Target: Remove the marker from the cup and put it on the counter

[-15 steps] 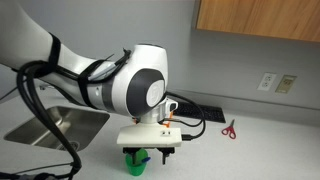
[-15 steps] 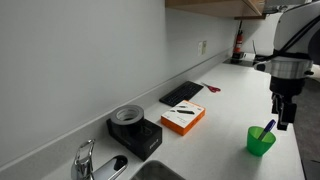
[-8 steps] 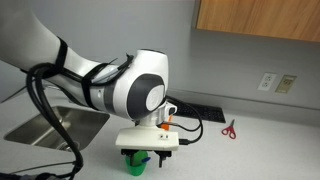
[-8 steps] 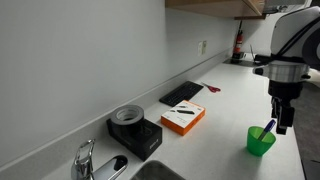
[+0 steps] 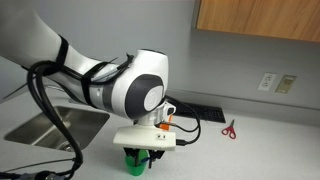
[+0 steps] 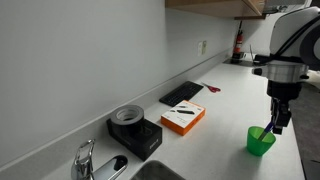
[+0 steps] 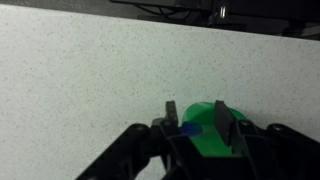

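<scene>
In cup (image 7: pixel 203 146) — fingers (image 7: pixel 223 120) apart round marker (image 7: pixel 190 128)

1. Steel sink basin (image 5: pixel 62 124), with a faucet (image 6: pixel 85 160) at the wall.
2. Black box with a roll of tape on top, just beside an orange and white box (image 6: pixel 183 118).
3. Black keyboard (image 6: pixel 181 93), beyond the box.
4. Red-handled scissors (image 5: pixel 229 129), lying flat.
5. Wall outlet (image 5: pixel 266 81), below a wooden cabinet (image 5: pixel 260 18).
</scene>
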You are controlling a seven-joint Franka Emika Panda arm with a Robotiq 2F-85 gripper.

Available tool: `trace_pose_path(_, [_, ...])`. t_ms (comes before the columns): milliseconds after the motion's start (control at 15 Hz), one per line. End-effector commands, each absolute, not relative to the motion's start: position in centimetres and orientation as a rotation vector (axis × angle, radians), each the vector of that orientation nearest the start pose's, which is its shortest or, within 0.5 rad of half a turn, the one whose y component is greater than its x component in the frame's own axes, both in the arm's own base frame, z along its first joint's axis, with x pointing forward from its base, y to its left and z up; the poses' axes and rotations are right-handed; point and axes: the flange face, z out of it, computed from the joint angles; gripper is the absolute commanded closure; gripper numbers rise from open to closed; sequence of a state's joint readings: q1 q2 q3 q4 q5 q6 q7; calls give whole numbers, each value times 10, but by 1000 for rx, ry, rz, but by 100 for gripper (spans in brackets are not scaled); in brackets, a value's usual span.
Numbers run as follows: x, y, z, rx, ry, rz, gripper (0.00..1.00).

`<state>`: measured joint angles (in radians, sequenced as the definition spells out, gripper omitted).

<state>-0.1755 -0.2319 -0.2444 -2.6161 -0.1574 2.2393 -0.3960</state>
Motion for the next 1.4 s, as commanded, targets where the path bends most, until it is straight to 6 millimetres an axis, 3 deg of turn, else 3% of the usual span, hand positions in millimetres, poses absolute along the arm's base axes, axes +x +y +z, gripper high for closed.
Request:
trace_pose_path(0, [373, -165, 319, -3116, -152, 214, 86])
trace_pose_path(133, [374, -166, 320, -3118, -151, 210, 100])
trace_pose_path(533, [371, -165, 331, -3116, -165, 189, 98])
trace_pose_path(933, [360, -160, 369, -3115, -247, 54, 98])
trace_pose_path(1133, [346, -151, 392, -3121, -357, -57, 98])
trace_pose_path(1333, [339, -132, 402, -3119, -478, -152, 98])
